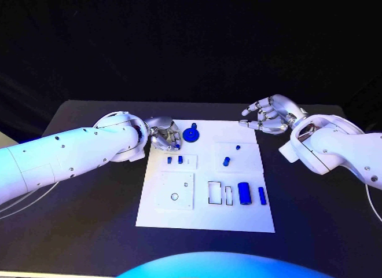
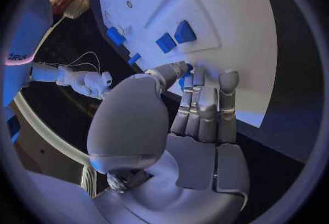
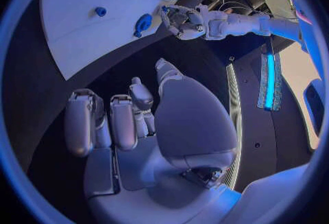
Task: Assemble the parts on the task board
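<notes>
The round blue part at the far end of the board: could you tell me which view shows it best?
The head view: the round blue part sits unobstructed beside the left hand on the task board. The right wrist view shows it small; the left wrist view shows only a sliver behind the fingers.

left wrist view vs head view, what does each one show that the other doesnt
Only the left wrist view shows the underside of the left hand, its fingertips just above the task board beside a small blue part.

Only the head view clearly shows the right hand, holding nothing, fingers apart, past the board's far right corner, and the blue parts in the board's near right area.

Both show the left hand, the white board and the two small blue parts near it.
</notes>
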`<state>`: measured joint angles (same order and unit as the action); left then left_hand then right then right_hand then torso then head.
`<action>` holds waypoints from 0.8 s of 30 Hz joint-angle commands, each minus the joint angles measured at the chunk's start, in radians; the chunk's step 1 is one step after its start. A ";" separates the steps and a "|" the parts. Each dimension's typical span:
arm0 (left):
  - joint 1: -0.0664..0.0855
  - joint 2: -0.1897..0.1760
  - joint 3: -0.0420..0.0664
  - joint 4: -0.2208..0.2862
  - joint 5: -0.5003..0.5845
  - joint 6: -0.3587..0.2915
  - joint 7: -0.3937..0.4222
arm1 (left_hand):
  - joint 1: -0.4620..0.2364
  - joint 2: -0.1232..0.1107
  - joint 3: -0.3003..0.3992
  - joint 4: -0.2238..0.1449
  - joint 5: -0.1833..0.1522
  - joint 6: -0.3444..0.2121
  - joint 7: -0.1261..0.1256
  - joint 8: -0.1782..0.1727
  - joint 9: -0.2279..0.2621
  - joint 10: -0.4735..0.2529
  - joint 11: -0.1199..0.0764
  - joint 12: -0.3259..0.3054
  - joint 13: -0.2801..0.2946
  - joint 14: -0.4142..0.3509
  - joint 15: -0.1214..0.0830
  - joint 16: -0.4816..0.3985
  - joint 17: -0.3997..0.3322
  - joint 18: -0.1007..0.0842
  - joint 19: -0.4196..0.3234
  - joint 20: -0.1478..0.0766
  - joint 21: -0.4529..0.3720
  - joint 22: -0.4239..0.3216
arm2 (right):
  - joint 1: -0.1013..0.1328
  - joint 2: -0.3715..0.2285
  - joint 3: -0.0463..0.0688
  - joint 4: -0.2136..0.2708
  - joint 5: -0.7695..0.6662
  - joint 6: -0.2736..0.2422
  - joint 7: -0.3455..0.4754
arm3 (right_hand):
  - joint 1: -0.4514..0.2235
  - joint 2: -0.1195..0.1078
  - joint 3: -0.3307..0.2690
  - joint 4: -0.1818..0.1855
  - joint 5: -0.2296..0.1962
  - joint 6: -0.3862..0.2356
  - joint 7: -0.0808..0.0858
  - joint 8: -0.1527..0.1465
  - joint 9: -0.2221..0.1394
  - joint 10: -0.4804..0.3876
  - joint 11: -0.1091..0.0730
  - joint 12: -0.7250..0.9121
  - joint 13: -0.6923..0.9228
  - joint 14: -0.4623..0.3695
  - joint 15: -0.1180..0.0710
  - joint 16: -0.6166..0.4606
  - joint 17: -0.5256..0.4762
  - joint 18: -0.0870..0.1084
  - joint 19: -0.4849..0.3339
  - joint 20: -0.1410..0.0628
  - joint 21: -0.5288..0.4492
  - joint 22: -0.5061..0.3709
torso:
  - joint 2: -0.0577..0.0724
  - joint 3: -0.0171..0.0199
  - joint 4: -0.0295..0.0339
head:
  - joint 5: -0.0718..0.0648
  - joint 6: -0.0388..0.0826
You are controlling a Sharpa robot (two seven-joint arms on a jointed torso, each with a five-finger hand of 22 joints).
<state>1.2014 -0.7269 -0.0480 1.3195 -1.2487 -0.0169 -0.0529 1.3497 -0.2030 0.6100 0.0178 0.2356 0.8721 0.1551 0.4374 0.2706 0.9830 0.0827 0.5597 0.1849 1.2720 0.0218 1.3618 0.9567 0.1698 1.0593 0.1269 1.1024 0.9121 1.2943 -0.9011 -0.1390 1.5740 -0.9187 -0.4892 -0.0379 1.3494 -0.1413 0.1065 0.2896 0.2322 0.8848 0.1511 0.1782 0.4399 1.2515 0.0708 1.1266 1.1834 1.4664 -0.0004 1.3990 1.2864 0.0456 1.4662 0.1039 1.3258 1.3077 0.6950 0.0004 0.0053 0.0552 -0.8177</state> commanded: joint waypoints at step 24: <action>-0.001 -0.007 0.000 0.007 0.027 0.010 -0.005 | -0.013 -0.016 -0.003 -0.006 0.006 -0.041 0.011 -0.044 -0.012 0.001 0.013 -0.012 0.002 -0.013 0.007 -0.002 -0.009 -0.010 -0.010 0.009 -0.011 -0.006 | -0.001 -0.001 0.000 -0.001 -0.010 0.003 0.010 | 0.009 -0.001 0.006 0.000 0.006 -0.006 0.001 0.004 -0.001 0.003 -0.004 -0.004 -0.003 0.033 -0.008 -0.005 -0.001 0.006 0.002 -0.007 -0.006 0.166 | 0.000 -0.0002 -0.0006 | 0.000 0.000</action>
<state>1.2009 -0.7343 -0.0481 1.3228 -1.2319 -0.0170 -0.0591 1.3392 -0.2135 0.6095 0.0174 0.2356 0.8362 0.1659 0.3983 0.2597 0.9831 0.0896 0.5539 0.1857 1.2648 0.0290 1.3618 0.9491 0.1698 1.0524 0.1340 1.0939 0.9068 1.2941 -0.9021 -0.1390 1.5725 -0.9192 -0.4893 -0.0379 1.3494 -0.1413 0.1065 0.2896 0.2322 0.8848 0.1511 0.1782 0.4399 1.2515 0.0708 1.1266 1.1809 1.4664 -0.0003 1.3990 1.2864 0.0456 1.4662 0.1038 1.3224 1.3074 0.6950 0.0003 0.0046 0.0557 -0.8180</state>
